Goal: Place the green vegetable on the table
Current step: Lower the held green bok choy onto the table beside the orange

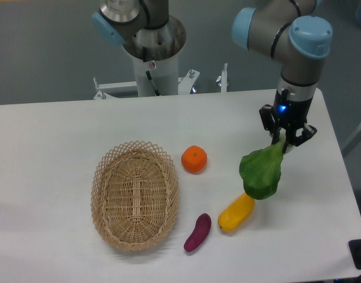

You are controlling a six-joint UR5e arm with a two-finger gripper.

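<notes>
The green vegetable (262, 173) hangs leaves down from my gripper (285, 140), which is shut on its pale stem end. It hangs over the right part of the white table (51, 141), just above and behind the yellow vegetable (236, 213). I cannot tell whether the lowest leaves touch the tabletop or the yellow vegetable. The arm comes down from the upper right.
A woven wicker oval basket (135, 195) stands left of centre with nothing in it. An orange (194, 158) lies between the basket and the gripper. A purple eggplant (197, 232) lies near the front, left of the yellow vegetable. The table's right edge is close to the gripper.
</notes>
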